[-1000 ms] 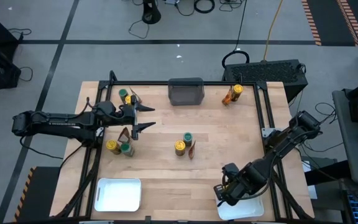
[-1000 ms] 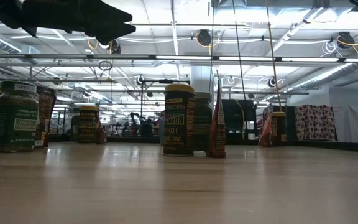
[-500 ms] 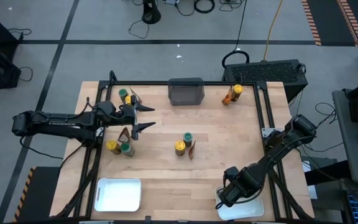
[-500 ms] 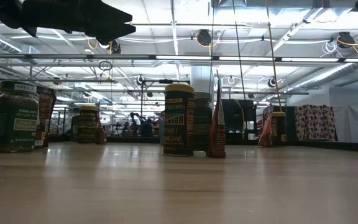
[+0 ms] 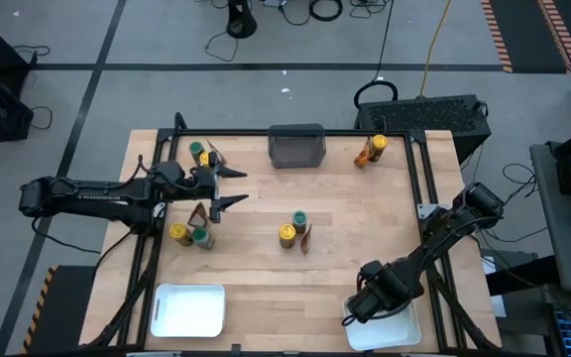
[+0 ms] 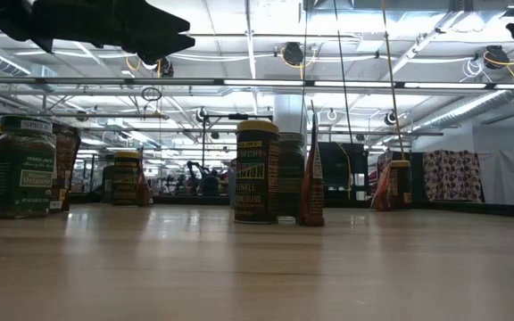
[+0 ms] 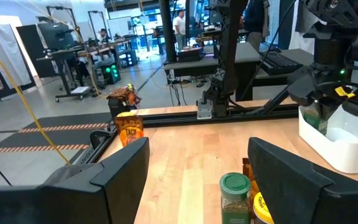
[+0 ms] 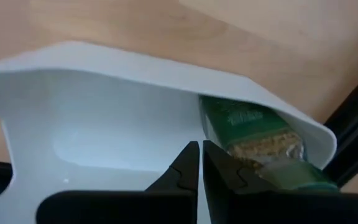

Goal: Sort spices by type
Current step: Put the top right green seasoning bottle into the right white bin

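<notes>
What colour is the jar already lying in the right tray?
Green, with a green label: the jar shows best in the right wrist view.

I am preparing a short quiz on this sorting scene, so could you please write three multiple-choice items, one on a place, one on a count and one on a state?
1. Where does the dark grey bin stand?
A. at the table's far edge, near the middle
B. inside a white tray
C. under the left arm

2. How many white trays are on the table?
A. one
B. two
C. four

3. How stands the right tool?
A. wide open
B. shut on a yellow-lidded jar
C. shut, empty, over its tray

Key: 1 A, the high view shows it there. 2 B, the left tray and the right tray at the near corners. 3 C, its fingers meet above the right tray, where a green spice jar lies.
</notes>
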Robot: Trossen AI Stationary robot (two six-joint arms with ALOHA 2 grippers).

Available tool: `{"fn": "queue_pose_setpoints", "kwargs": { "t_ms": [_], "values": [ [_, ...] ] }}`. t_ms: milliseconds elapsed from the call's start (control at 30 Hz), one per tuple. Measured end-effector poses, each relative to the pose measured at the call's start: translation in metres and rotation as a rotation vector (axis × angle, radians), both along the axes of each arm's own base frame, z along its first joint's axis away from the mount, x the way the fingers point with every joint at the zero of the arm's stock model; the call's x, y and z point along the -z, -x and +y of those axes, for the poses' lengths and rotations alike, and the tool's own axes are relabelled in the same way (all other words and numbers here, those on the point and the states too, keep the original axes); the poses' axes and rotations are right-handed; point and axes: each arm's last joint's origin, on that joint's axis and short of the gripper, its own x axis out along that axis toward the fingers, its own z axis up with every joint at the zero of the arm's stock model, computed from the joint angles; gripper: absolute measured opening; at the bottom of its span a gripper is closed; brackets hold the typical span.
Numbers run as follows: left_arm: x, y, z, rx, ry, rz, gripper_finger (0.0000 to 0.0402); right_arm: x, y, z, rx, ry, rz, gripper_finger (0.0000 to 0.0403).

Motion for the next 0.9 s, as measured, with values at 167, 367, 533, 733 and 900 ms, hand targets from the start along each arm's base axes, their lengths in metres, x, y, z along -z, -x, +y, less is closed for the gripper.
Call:
{"fn": "queue_pose_setpoints", "kwargs": {
  "t_ms": [167, 367, 533, 733, 900],
  "values": [
    [0.0000, 0.0000, 0.0000, 0.000, 0.000, 0.000, 0.0277, -0.0002, 0.0007, 0.0001, 0.003, -0.010, 0.017, 0.0000],
    [0.0001, 0.0000, 0.0000, 0.000, 0.000, 0.001, 0.0277, 0.0078, 0.0043, -0.0027, 0.050, 0.013, 0.055, 0.0000],
    [0.0002, -0.0001, 0.0000, 0.000, 0.000, 0.001, 0.0277, 0.0092, 0.0041, -0.0045, 0.078, 0.025, 0.064, 0.0000],
    [0.0002, -0.0001, 0.0000, 0.000, 0.000, 0.001, 0.0277, 0.0092, 0.0071, -0.0074, 0.122, 0.066, 0.103, 0.0000],
    [0.0002, -0.0001, 0.0000, 0.000, 0.000, 0.001, 0.0277, 0.0092, 0.0076, -0.0080, 0.125, 0.074, 0.108, 0.0000]
  ]
}}
